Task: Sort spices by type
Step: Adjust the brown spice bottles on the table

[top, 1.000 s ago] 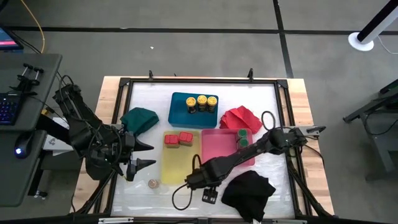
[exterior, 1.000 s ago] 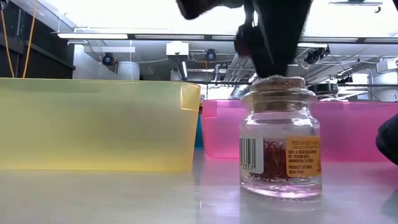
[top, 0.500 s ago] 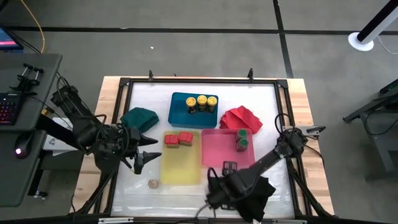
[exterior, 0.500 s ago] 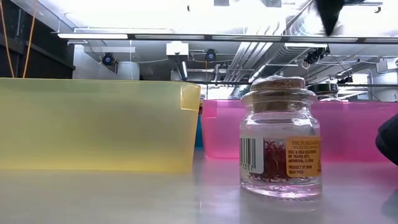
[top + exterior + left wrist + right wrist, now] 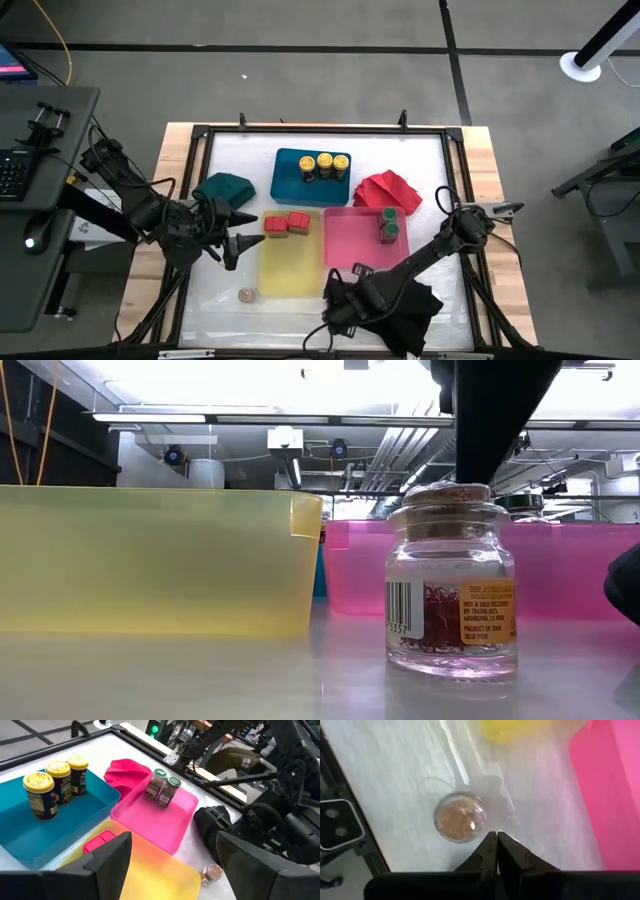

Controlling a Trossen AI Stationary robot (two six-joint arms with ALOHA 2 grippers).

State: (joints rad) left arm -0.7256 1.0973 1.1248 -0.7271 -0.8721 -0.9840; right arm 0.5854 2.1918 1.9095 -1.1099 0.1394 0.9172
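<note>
A cork-stoppered glass jar (image 5: 452, 580) of red threads stands on the table in front of the pink tray (image 5: 570, 565); from above it shows as a round cork top (image 5: 459, 823). My right gripper (image 5: 496, 842) points down with its fingers shut, right beside that cork, and shows as a dark shape (image 5: 500, 420) over the jar. A second cork jar (image 5: 246, 295) stands near the yellow tray's (image 5: 290, 270) near left corner. My left gripper (image 5: 235, 243) hovers open left of the yellow tray, holding nothing. My right gripper's shut fingertips (image 5: 492, 836) stand close beside the rim of the jar's cork top (image 5: 481, 822), coming from above and pointing down. I cannot tell whether they touch it. The jar stands upright on the table.
The blue tray (image 5: 290, 185) holds three yellow-lidded jars (image 5: 324, 165), the yellow tray two red-lidded jars (image 5: 287, 224), and the pink tray (image 5: 350, 240) two green-lidded jars (image 5: 388, 225). Green (image 5: 225, 190), red (image 5: 388, 190) and black (image 5: 415, 310) cloths lie around the trays.
My right gripper stood open over the cork jar, swung up and away toward the pink tray, then came back over the jar with its fingers shut. The jar has stayed in place. My left gripper has swung a little toward the table's far edge.
</note>
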